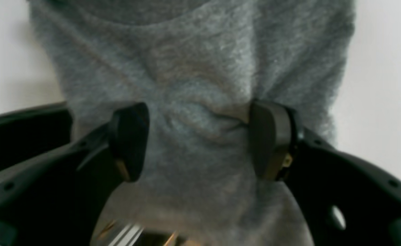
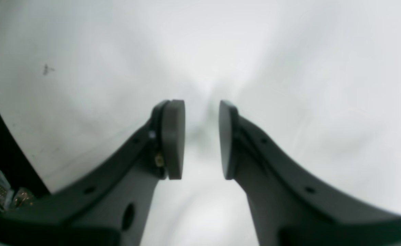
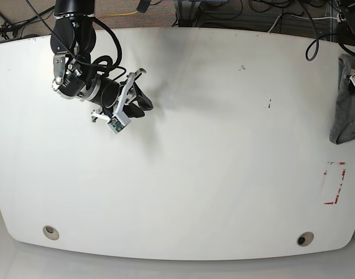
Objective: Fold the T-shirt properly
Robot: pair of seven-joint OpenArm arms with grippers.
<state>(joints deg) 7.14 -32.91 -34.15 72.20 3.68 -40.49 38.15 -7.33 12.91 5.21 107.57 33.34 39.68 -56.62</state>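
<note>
T-shirt (image 3: pixel 345 110) cut off by frame edge | left gripper (image 1: pixel 198 140) spread | right gripper (image 2: pixel 202 140) slightly parted, empty

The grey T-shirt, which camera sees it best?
The left wrist view: the T-shirt fills the picture, wrinkled between the open left gripper. The base view shows only a bunched bit at the table's edge. The right wrist view shows none.

A white counter (image 3: pixel 212 145) fills the base view. A red-outlined rectangle (image 3: pixel 334 183) (part faded) is marked near its right edge. Two round fittings (image 3: pixel 50 232) (image 3: pixel 305 239) sit along its near edge; cables (image 3: pixel 235 11) trail behind it.
</note>
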